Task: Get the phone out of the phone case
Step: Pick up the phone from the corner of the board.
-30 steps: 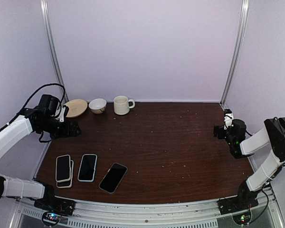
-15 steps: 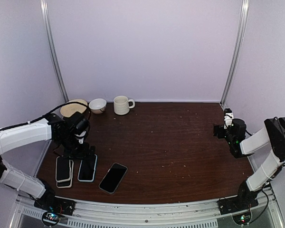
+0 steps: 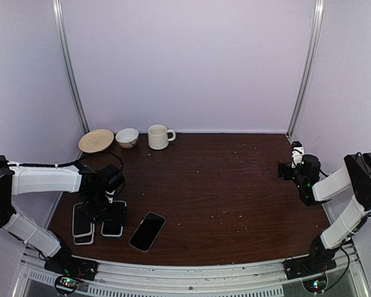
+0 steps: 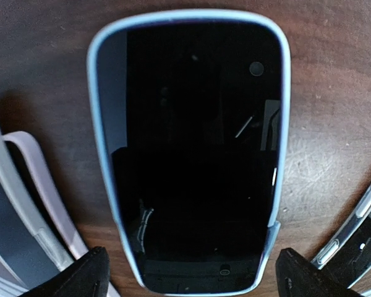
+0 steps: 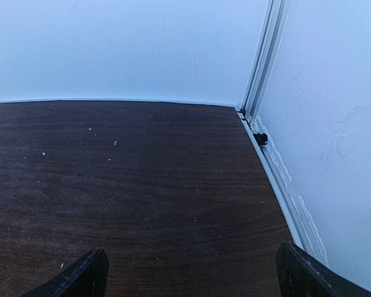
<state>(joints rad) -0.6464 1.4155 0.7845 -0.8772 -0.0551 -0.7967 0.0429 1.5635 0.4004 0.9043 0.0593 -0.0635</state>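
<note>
The cased phone [image 4: 188, 154] lies between a phone stack [image 3: 82, 231] and another phone [image 3: 147, 231].

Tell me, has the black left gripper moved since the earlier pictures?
Yes: the left gripper drew away from the round tan plate, nearer, over the blue-cased phone.

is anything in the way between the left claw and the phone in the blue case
Nothing visible. The open left claw hangs straight over the phone in the light blue case, whose screen is bare. The pink-cased phone and the dark phone lie beside it, one on each side, not on it.
</note>
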